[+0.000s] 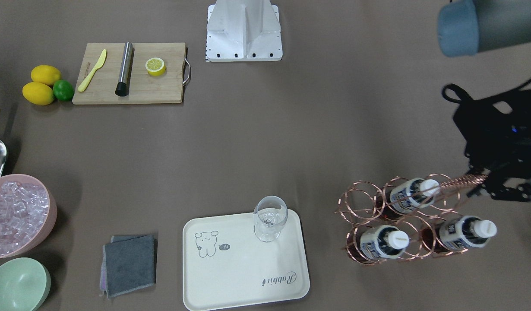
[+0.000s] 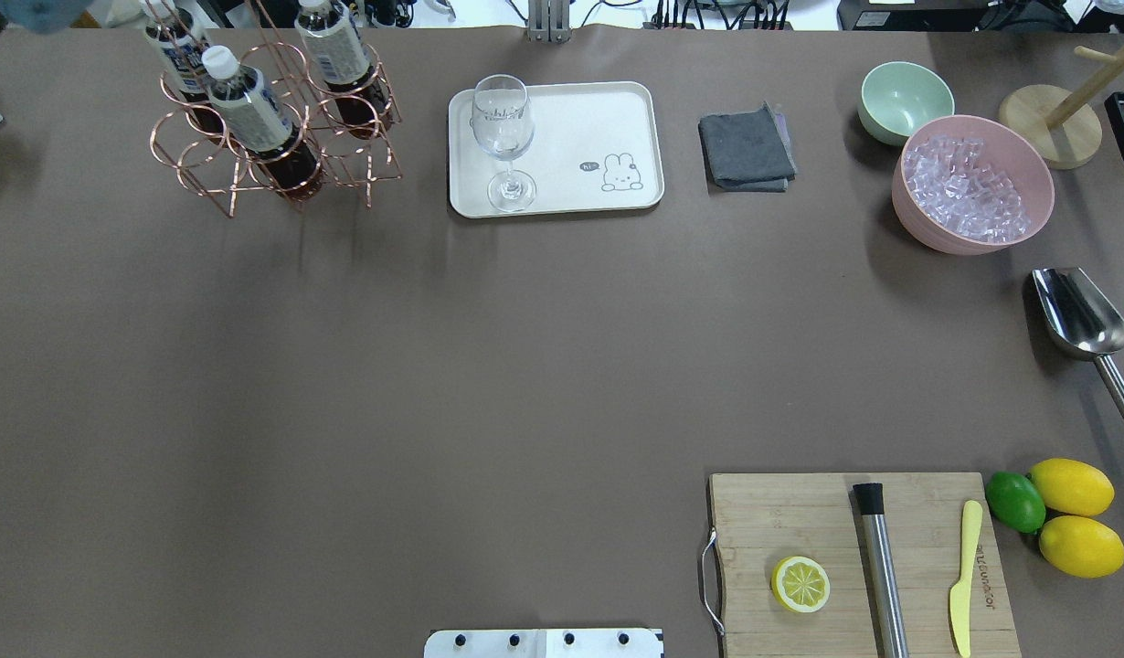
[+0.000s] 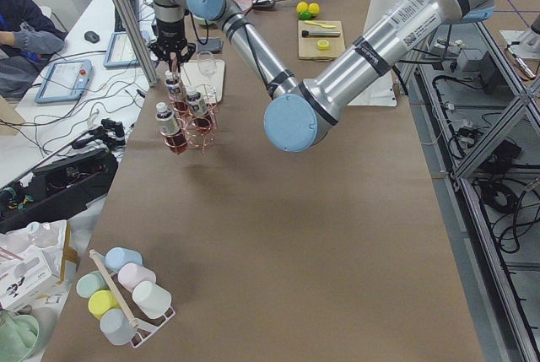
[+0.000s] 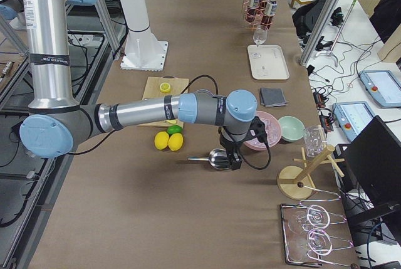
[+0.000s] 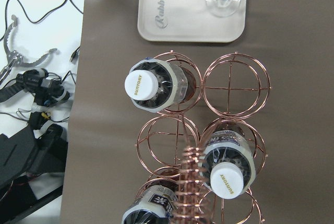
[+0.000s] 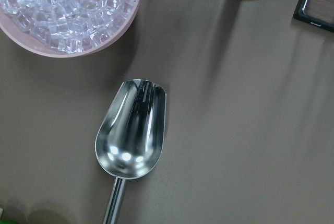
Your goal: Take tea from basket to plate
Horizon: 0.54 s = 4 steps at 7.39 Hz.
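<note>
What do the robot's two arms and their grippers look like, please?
The left arm and right arm are silver tubes with pale-blue joint caps and black rings; the left bears a white printed label. The left gripper and right gripper are black, with black cables.

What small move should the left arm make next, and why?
Probably carry the basket by its twisted handle: the left gripper has closed on it, and all three bottles sit in their cells.
</note>
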### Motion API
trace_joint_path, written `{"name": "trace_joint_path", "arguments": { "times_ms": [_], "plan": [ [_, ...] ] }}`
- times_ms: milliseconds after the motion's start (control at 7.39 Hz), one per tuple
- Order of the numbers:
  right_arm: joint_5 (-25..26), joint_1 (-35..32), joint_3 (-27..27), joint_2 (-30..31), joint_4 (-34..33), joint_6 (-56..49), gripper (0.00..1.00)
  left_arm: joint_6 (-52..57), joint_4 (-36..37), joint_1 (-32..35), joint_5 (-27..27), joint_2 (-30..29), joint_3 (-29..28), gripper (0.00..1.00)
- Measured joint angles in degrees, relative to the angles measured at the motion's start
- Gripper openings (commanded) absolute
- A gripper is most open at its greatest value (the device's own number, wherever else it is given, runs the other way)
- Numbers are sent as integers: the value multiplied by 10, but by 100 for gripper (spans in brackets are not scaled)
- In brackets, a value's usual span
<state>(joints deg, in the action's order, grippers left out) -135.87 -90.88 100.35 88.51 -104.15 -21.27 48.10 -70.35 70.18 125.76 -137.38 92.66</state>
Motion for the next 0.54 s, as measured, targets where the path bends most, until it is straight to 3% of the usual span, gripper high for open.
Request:
{"name": "trace_joint_path", "arguments": {
  "times_ms": [271,541],
  "plan": [
    [0,0,0,0,0,0,100,-76,35,-47,-13,30,113,0],
    [0,0,0,1,-1,0,100,-164,61,-94,-20,41,178,0]
  ]
}}
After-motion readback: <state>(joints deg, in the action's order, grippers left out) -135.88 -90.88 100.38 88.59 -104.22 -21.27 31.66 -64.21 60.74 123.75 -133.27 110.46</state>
